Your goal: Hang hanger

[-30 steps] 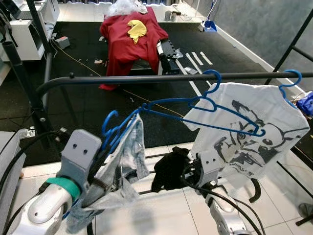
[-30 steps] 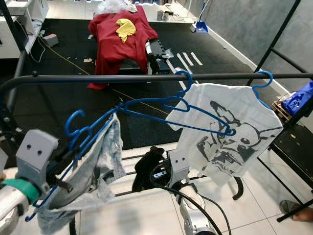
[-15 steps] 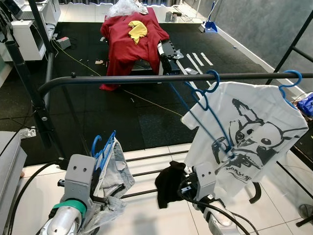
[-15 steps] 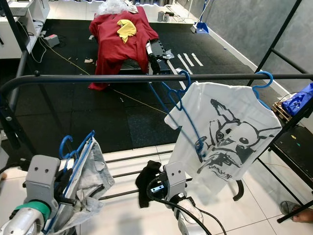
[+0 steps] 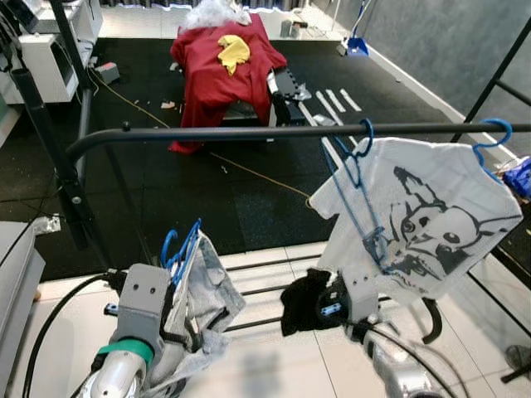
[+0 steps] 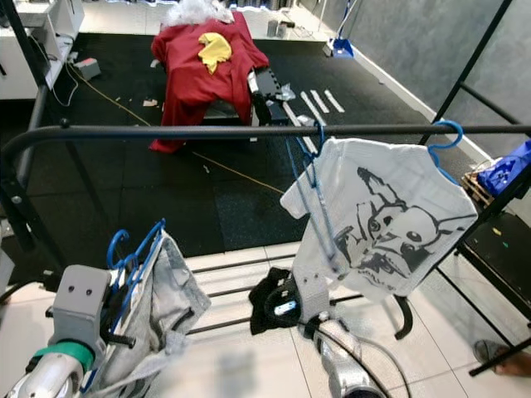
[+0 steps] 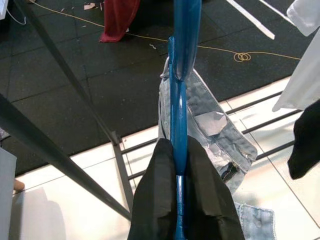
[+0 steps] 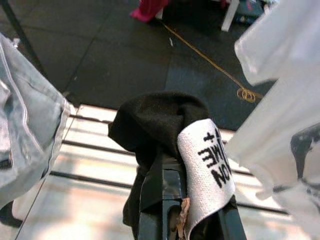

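Your left gripper (image 7: 177, 200) clamps a blue hanger (image 5: 181, 249) carrying jeans (image 5: 207, 290), hook up, low left of the rail (image 5: 249, 133). Your right gripper (image 8: 170, 200) pinches black cloth (image 8: 155, 125).

we are holding our left gripper (image 7: 176, 200) low at our left side, its black fingers (image 7: 155, 195) pinching closed on a blue hanger (image 7: 178, 115). our right gripper (image 8: 167, 200) is sitting low and forward, fingers clamping a black cloth (image 8: 155, 125).
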Controlling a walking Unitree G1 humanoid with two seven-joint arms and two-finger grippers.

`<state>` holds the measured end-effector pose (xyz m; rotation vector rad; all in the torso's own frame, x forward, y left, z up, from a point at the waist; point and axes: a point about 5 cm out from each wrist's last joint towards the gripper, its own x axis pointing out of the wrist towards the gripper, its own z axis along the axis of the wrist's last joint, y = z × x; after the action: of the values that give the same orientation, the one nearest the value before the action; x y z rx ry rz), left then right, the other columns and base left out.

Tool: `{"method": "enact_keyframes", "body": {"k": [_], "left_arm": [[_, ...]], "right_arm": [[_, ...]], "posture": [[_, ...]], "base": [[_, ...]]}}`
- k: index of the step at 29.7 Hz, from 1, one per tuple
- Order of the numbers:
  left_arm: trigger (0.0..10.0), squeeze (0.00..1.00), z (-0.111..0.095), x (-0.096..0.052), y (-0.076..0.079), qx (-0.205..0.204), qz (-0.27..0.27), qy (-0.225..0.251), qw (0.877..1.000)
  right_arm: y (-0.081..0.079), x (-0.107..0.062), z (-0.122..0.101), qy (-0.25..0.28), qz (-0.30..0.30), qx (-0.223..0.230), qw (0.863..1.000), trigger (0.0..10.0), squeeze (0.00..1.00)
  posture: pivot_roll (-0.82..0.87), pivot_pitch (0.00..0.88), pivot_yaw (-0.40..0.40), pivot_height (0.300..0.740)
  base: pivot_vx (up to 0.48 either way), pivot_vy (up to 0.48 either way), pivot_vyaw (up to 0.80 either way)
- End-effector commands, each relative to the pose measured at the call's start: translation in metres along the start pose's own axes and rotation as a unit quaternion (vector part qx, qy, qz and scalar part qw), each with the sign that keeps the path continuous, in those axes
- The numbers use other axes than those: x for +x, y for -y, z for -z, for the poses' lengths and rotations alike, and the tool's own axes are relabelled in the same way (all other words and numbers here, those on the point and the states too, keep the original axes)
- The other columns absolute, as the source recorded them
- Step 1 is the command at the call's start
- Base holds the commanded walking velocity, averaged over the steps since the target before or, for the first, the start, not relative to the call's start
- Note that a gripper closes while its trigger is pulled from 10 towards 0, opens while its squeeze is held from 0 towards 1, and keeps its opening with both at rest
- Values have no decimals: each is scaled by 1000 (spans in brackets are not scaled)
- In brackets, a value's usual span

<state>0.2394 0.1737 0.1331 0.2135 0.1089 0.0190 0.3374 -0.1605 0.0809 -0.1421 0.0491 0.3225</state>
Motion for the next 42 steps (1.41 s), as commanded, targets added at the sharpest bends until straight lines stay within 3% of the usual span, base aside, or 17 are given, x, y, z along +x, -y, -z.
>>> {"method": "enact_keyframes", "body": {"k": [1, 5, 16, 20, 24, 30, 42], "left_arm": [[10000, 0, -2, -1, 1, 3, -2, 11, 1000], [10000, 0, -1, -2, 2, 3, -4, 12, 1000], [10000, 0, -4, 3, 3, 11, 4, 19, 1000], [10000, 0, -3, 4, 5, 12, 8, 19, 1000], [10000, 0, -2, 4, 6, 10, 9, 19, 1000], [10000, 0, 8, 5, 6, -10, -8, -5, 1000], [10000, 0, 17, 4, 8, -12, -21, -15, 1000]], "right_arm": [[1, -2, 2, -4, 0, 5, 1000, 10000, 0], [3, 3, -12, 31, 21, 19, 999, 10000, 0], [-20, -22, 38, -46, 14, 36, 998, 10000, 0], [-33, -23, 35, -25, 3, 48, 999, 10000, 0], [-37, -23, 31, -8, 1, 53, 999, 10000, 0], [-39, -19, 11, 52, 5, 20, 998, 10000, 0], [-39, -18, 8, 55, 12, 15, 998, 10000, 0]], "posture": [[103, 136, -44, 740], [95, 137, -40, 740], [77, 137, -19, 740], [73, 136, -17, 740], [73, 136, -17, 740], [64, 126, -25, 740], [60, 115, -30, 740]], "base": [[0, 0, 0], [0, 0, 0], [0, 0, 0], [0, 0, 0], [0, 0, 0], [0, 0, 0], [0, 0, 0]]}}
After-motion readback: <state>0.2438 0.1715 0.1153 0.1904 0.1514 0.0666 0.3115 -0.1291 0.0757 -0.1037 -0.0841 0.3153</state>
